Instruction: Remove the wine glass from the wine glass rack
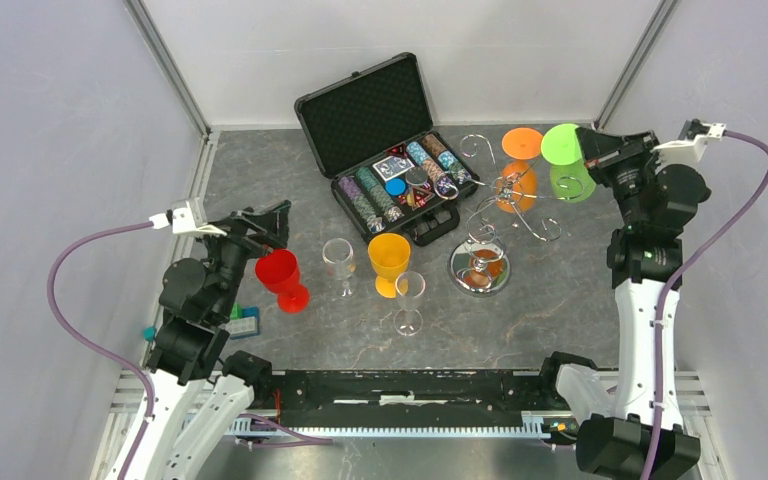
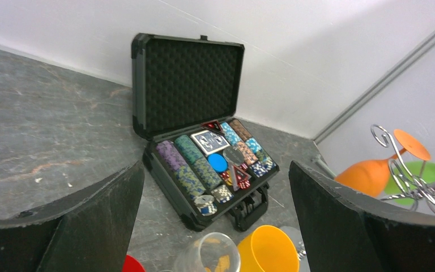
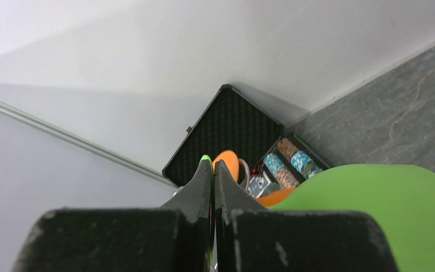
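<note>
Grips green glass (image 1: 570, 180) by the stem in clenched right gripper (image 3: 212, 170), upside down, far right, just beside hooks of the rack (image 1: 478, 270). Holds left gripper (image 2: 215, 170) released and empty, near left, beside red glass (image 1: 280, 272).

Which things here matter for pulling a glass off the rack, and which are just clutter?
Job: rack; green glass and orange glass hanging on it; right hand, shut on the green glass stem.

Lying about: open chip case; red glass; yellow glass; clear glass; second clear glass; left hand, open, holding nothing.
</note>
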Motion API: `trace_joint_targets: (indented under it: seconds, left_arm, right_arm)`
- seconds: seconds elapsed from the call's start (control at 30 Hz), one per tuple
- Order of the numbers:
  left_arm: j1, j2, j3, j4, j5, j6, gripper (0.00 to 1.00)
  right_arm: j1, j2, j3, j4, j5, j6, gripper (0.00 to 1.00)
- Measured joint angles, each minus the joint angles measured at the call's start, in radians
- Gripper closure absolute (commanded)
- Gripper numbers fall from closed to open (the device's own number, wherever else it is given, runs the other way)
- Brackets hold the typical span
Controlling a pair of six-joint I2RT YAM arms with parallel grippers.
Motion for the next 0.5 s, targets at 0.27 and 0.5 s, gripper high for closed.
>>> trace_joint_targets:
  seconds: [0.27, 0.5]
  left_arm:
    - [0.000, 0.132, 0.020, 0.022, 0.182, -0.072, 0.00]
    - [0.000, 0.224, 0.030, 0.128, 0.359, -0.171, 0.00]
  right_arm:
    - [0.000, 0.021, 0.152, 0.080, 0.027, -0.025, 1.00]
    - [0.000, -0.007, 0.190, 0.208, -0.008, 0.104, 1.00]
